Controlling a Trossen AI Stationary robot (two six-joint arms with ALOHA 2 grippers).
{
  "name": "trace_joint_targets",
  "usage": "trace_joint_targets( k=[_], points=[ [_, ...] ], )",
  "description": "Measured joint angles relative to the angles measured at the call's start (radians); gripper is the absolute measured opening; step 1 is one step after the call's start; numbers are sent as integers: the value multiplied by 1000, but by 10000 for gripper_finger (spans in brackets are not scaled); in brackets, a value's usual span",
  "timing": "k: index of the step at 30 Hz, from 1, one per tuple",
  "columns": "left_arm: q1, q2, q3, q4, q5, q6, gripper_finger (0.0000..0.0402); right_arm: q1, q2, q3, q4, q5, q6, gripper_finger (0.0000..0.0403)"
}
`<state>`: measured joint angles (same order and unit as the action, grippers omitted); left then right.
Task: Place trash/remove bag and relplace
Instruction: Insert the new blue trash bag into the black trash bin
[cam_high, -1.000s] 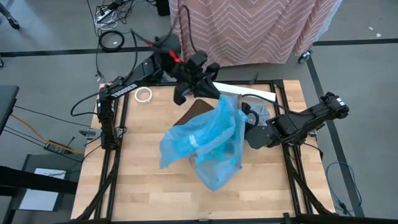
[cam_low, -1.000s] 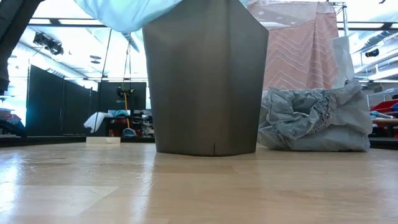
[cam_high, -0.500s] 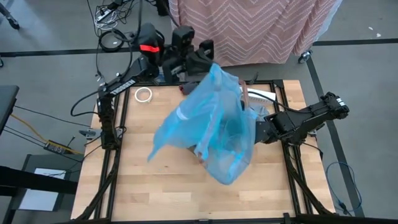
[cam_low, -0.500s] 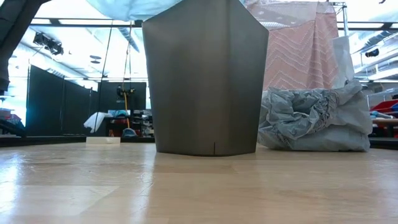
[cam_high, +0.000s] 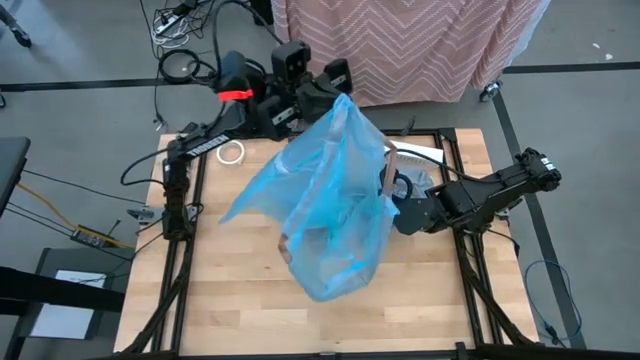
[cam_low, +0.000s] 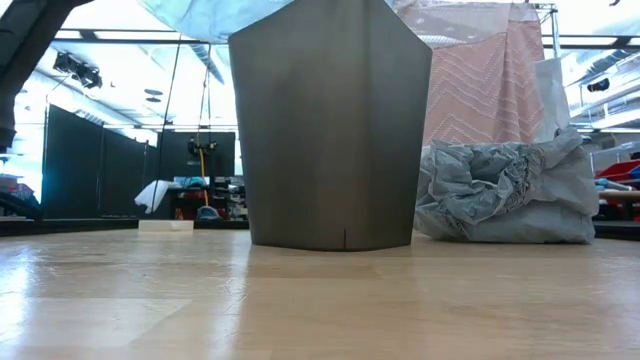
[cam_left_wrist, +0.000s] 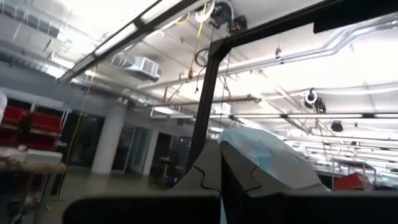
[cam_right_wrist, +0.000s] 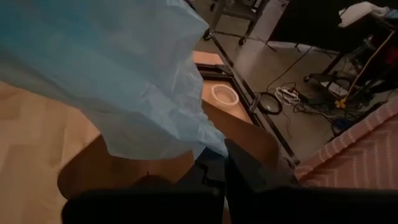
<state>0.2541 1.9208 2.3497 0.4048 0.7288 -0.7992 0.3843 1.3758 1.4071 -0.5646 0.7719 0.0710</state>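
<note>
1. Grey floor and a pink zigzag-patterned cloth (cam_high: 420, 45) border the pale wooden surface (cam_high: 230, 300) from above. Left hand (cam_high: 335, 95), closed, lifts one edge of a bright blue plastic bag (cam_high: 325, 215); right hand (cam_high: 392, 208), closed, pinches its opposite side. White tape roll (cam_high: 231, 152) lies near the left arm.
2. Low view: dark grey upright bin (cam_low: 335, 130) stands on the surface; crumpled grey translucent plastic liner (cam_low: 505, 195) sits just beside it.
3. Left wrist: dark fingers (cam_left_wrist: 211, 177) pressed together on the blue bag, ceiling lights behind.
4. Right wrist: fingers (cam_right_wrist: 214, 171) clamped on the blue plastic over the bin's brown rim (cam_right_wrist: 245, 127); tape roll beyond.
</note>
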Motion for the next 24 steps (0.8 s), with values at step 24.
trace_joint_targets(
  k=[24],
  points=[
    [-23,152,-1,512,-162,-469,0,-94,111,1,-209,-190,158,0]
  ],
)
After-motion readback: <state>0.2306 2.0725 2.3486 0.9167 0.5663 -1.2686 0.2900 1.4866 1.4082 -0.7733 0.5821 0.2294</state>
